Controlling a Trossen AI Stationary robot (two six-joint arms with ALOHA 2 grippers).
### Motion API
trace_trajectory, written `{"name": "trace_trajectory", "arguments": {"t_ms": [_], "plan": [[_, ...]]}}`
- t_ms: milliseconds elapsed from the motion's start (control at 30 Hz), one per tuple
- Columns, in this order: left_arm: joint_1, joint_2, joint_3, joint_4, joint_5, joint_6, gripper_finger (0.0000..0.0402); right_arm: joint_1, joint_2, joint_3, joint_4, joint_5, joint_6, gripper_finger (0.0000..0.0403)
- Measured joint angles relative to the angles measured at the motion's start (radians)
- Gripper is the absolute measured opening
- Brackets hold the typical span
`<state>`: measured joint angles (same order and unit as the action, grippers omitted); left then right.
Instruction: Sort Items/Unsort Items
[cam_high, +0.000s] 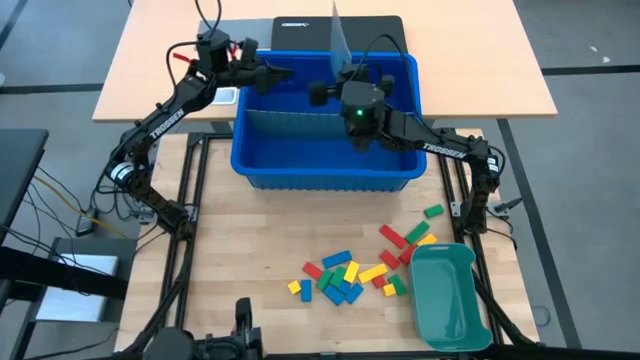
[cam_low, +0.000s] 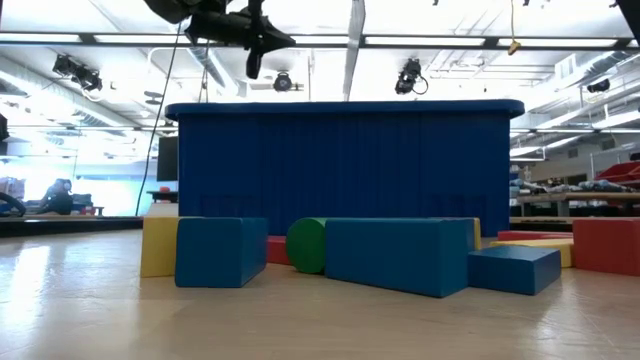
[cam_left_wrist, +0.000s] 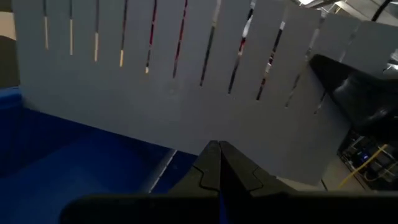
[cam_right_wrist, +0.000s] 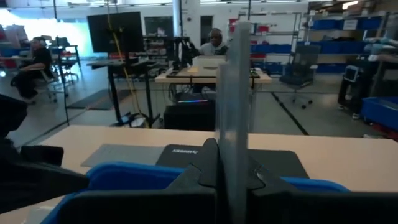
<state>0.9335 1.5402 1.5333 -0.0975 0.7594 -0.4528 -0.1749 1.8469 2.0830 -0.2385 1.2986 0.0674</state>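
Blocks (cam_high: 350, 272) scattered loose on wooden table (cam_high: 250, 230), red, yellow, green and blue, well apart from both sets of fingers, near side of blue bin (cam_high: 325, 165). Teal tray (cam_high: 450, 295) just beside the scatter, one green block (cam_high: 433, 211) lying off alone near the tray's far end.

Right gripper (cam_high: 340, 72) over far part of bin, fingers pinching an upright grey divider sheet (cam_high: 338, 35) edge-on; in right wrist view sheet (cam_right_wrist: 235, 93) rises straight up between the fingertips.

Left gripper (cam_high: 283, 71) at far left rim of bin, fingertips pressed together with nothing between them. In left wrist view slotted sheet (cam_left_wrist: 186, 81) stands just beyond the tips, blue bin wall (cam_left_wrist: 74, 162) below it.

Second grey divider (cam_high: 290, 121) seated across bin interior, nearer than either gripper.

Writing: "TROSSEN" in white on both arms. Dark mat (cam_high: 300, 30) behind bin carries small white lettering, not readable.

Low view: blue, yellow, green, red blocks in foreground, bin wall (cam_low: 345, 165) behind.
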Motion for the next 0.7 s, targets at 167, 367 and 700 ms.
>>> {"name": "trace_trajectory", "arguments": {"t_ms": [167, 367, 700], "plan": [[0.0, 0.0, 0.0, 0.0, 0.016, 0.001, 0.0005, -0.009, 0.0, 0.0, 0.0, 0.013, 0.012, 0.0], [0.0, 0.0, 0.0, 0.001, 0.008, 0.003, 0.0005, -0.026, 0.0, 0.0, 0.001, -0.03, 0.045, 0.0], [0.001, 0.0, 0.0, 0.001, 0.001, 0.01, 0.0005, -0.026, 0.0, -0.103, 0.008, -0.017, 0.166, 0.0]]}}
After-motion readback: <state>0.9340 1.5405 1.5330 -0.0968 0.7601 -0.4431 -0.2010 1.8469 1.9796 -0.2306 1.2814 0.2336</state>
